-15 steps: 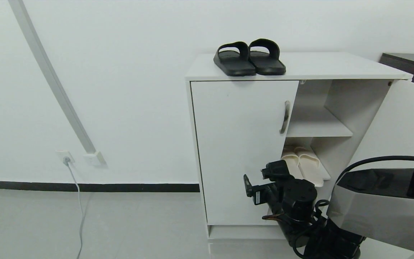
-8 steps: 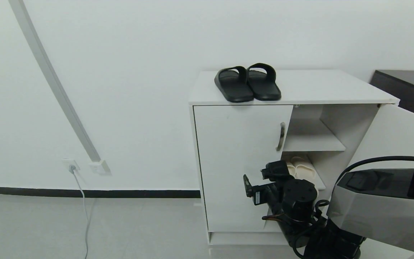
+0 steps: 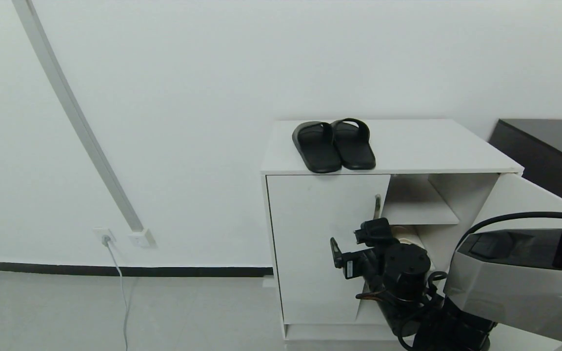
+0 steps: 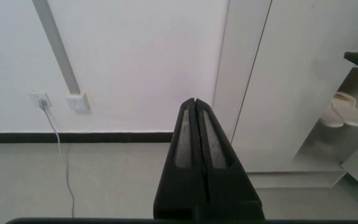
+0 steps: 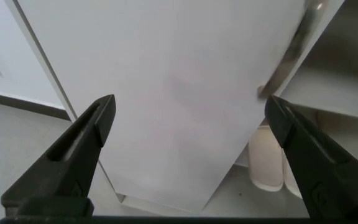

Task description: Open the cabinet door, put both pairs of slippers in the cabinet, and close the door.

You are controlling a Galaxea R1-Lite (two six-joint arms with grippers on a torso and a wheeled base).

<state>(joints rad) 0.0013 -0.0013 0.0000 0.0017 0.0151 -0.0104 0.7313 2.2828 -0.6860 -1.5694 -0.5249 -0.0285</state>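
Black slippers (image 3: 333, 145) on cabinet (image 3: 422, 146) top, lengthwise toward wall, above open right gripper (image 5: 189, 106), nearer arm; left gripper (image 4: 195, 102) closed, empty.

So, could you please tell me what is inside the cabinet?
The white slippers lie low down in the open right half of the cabinet. The shut left door hides whatever is behind it.

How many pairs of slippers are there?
2. The black pair sits on top of the cabinet, near its front edge. The cream pair lies on a lower shelf inside the open half. More could be hidden behind the closed door.
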